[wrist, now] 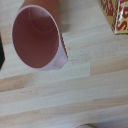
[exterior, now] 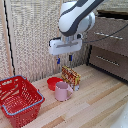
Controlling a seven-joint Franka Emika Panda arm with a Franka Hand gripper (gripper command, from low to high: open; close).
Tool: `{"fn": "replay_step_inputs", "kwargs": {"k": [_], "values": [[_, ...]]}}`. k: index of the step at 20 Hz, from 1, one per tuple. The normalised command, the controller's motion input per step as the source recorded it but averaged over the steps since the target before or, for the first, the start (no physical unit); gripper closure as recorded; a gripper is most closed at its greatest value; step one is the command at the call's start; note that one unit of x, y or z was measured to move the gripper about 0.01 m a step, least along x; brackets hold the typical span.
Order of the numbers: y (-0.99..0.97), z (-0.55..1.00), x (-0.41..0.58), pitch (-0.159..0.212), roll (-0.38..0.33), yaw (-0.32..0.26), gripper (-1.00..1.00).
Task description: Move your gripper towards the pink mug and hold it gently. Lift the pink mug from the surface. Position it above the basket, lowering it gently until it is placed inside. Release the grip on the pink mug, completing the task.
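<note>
Pale plank tabletop, cylindrical pink mug

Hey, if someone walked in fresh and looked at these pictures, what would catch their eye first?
Probably the white robot arm's gripper, hanging in the air above a small pale-pink cylindrical mug standing on the light wooden table. Next, the big red plastic basket with gridded sides, at the exterior view's left, apart from the mug.

Smooth matt pink mug, openwork plastic basket, pale wood-grain table, glossy printed carton.
</note>
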Motion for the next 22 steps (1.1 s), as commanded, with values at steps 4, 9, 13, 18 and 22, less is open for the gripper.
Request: {"fn": "replay_step_inputs", "kwargs": {"k": [4,9,13,18,22], "values": [[0.00,-0.40,-0.251,0.020,-0.003,0.014,-1.00],[0.00,-0.42,-0.155,0.034,-0.012,0.015,-1.00],[0.00,-0.40,-0.071,0.022,-0.012,0.024,-1.00],[0.07,-0.36,-0.013,0.003,-0.026,0.050,-1.00],[0.25,-0.30,0.000,0.000,-0.062,0.082,-1.00]]}}
